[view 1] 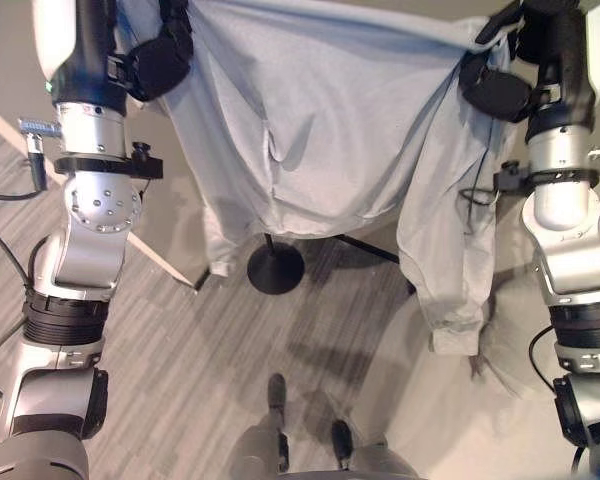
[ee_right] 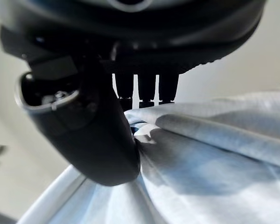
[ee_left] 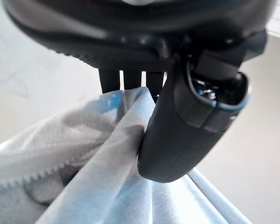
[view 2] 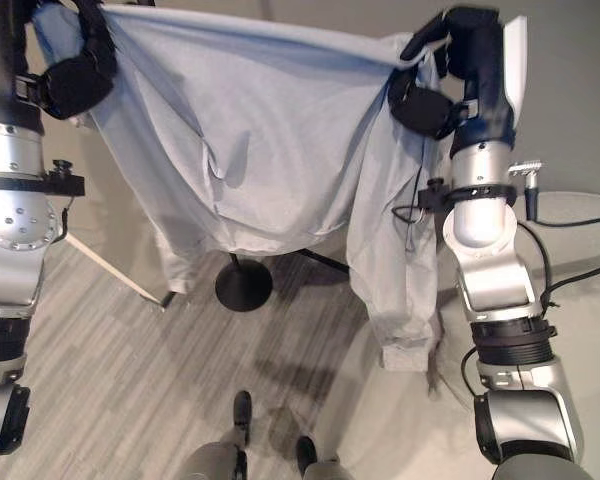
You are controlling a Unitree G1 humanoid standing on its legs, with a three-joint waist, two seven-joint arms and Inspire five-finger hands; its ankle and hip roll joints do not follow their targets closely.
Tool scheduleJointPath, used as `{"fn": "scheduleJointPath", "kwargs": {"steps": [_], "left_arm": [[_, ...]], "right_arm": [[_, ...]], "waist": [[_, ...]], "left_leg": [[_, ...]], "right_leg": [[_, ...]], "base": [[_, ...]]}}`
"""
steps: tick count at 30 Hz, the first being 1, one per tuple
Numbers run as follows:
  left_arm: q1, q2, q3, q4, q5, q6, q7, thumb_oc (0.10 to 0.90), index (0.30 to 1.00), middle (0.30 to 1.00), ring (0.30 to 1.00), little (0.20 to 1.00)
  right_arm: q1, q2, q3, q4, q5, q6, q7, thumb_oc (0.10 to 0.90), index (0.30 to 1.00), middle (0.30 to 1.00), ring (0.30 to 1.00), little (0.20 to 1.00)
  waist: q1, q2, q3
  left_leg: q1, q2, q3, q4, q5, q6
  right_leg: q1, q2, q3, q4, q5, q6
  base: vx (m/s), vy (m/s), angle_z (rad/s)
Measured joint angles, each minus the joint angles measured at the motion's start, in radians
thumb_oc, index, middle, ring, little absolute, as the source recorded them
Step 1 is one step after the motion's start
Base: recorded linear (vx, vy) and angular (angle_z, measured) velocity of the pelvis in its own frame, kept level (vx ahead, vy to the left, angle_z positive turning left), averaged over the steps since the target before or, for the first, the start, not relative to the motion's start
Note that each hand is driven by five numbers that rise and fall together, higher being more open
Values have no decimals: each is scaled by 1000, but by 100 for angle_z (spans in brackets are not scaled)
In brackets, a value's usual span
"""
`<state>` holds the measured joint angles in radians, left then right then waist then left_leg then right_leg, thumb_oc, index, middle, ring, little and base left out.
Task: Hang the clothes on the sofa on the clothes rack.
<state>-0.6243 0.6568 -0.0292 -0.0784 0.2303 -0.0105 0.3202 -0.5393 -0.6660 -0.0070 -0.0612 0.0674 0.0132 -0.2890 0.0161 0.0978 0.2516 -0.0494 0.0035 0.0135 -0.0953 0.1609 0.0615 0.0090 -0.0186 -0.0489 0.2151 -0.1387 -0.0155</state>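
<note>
So the garment (view 1: 320, 130) is up in the air, stretched wide between both hands; the left hand (view 1: 160, 60) has one top corner pinched between thumb and fingers (its wrist view shows the thumb clamped onto the fabric edge), and the right hand (view 2: 430, 95) has the other corner bunched the same way. I'd say the pickup part is finished and it's held spread right in front of the rack; whether the top edge is already over a bar I can't tell, since that part is cut off at the top. What looks left: drape it over, let go with both hands.

Material-wise it's a pale blue-grey knit, soft and floppy, sagging in a big curve in the middle with folds running down; one long sleeve (view 2: 400, 300) dangles on the right with a ribbed cuff; a stitched seam shows in the left wrist view. Behind it there's a round black base (view 1: 276, 268) with thin dark legs on grey striped flooring (view 1: 180, 380); that's presumably the rack's stand.
</note>
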Motion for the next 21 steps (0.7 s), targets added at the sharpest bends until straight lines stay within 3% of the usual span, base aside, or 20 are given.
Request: {"fn": "scheduleJointPath", "kwargs": {"steps": [1, 2, 3, 4, 5, 6, 7, 8, 10, 11, 13, 14, 21], "left_arm": [[13, -26, 1, 2, 0, -1, -1, 400, 300, 300, 300, 300], [8, -45, 15, 7, 0, -13, -1, 400, 300, 300, 300, 300], [12, -54, 21, 33, 5, -32, -1, 400, 300, 300, 300, 300], [19, -54, 25, 41, 8, -26, -1, 400, 300, 300, 300, 300], [23, -86, 40, 55, 10, -4, -6, 400, 300, 300, 300, 300], [33, -98, 49, 40, 10, 0, -6, 400, 300, 300, 300, 300], [42, -89, 55, 18, 11, -1, -6, 400, 300, 300, 300, 300], [58, -89, 73, -11, 11, -6, -3, 400, 300, 300, 300, 300], [66, -66, 95, -67, 12, -27, -3, 400, 300, 300, 300, 300], [78, -53, 109, -79, 12, -25, -3, 400, 300, 300, 300, 300], [88, -52, 124, -79, 12, -11, -2, 400, 300, 300, 300, 300], [88, -53, 147, -82, 12, -7, 2, 400, 300, 300, 300, 300], [95, -59, 174, -114, 12, -6, 6, 400, 300, 300, 300, 300]], "right_arm": [[27, -13, 10, 2, 2, 1, 10, 400, 300, 300, 300, 300], [27, -16, 29, 14, 27, 5, 21, 400, 300, 300, 300, 300], [40, -14, 59, 13, 27, 5, 27, 400, 300, 300, 300, 300], [44, -14, 58, 11, 26, 6, 28, 400, 300, 300, 300, 300], [65, -14, 44, -18, 25, 7, 36, 400, 300, 300, 300, 300], [56, -14, 44, -24, 25, 6, 38, 400, 300, 300, 300, 300], [47, -16, 42, -26, 25, 1, 38, 400, 300, 300, 300, 300], [31, -25, 40, -26, 24, -2, 39, 400, 300, 300, 300, 300], [28, -24, 24, -34, 25, -6, 40, 400, 300, 300, 300, 300], [26, -14, 23, -34, 24, -6, 50, 400, 300, 300, 300, 300], [14, 10, 22, -49, 22, -7, 57, 400, 300, 300, 300, 300], [19, 11, 21, -75, 17, -8, 66, 400, 300, 300, 300, 300], [21, 24, 14, -113, 14, -26, 77, 400, 300, 300, 300, 300]], "waist": [[-13, 16, -1], [-36, 39, 6], [-56, 37, 11], [-58, 33, 12], [-76, -6, 23], [-69, -39, 23], [-65, -93, 21], [-39, -98, 24], [-17, -147, 49], [8, -187, 55], [15, -192, 57], [7, -192, 56], [8, -189, 55]], "left_leg": [[23, -15, -52, 0, -13, 18], [30, -22, -61, 0, -51, 21], [47, -38, -72, 0, -82, -12], [59, -48, -72, 0, -90, -22], [98, -104, -82, 17, -96, -34], [113, -140, -81, 32, -107, -49], [117, -190, -84, 69, -147, -57], [107, -189, -84, 109, -218, -26], [25, -140, -4, 228, -291, -25], [-14, -75, 31, 270, -307, -46], [1, -60, 55, 237, -288, -25], [53, -66, 48, 152, -230, -15], [118, -48, 32, 80, -208, -30]], "right_leg": [[-16, -4, -14, -5, -14, -7], [-126, 20, -30, -40, -5, 13], [-265, 88, -55, -95, 62, 5], [-286, 100, -58, -106, 84, -5], [-257, 104, 0, -187, 184, -93], [-219, 75, -3, -226, 227, -130], [-170, 9, 1, -257, 311, -167], [-152, 4, -10, -294, 369, -68], [-148, 1, -21, -306, 366, -77], [-148, 1, -25, -306, 360, -85], [-141, -3, -32, -306, 354, -87], [-135, -6, -12, -306, 367, -69], [-104, 12, 11, -306, 362, -61]], "base": [[156, 222, -76], [120, 92, -60], [134, 42, -57], [111, -33, 20], [85, -50, 54], [71, -55, 75], [51, -40, 22], [55, -57, 16], [28, -38, 27], [12, -43, 37], [12, -52, 21], [7, -45, 21], [-4, -22, 9]]}}
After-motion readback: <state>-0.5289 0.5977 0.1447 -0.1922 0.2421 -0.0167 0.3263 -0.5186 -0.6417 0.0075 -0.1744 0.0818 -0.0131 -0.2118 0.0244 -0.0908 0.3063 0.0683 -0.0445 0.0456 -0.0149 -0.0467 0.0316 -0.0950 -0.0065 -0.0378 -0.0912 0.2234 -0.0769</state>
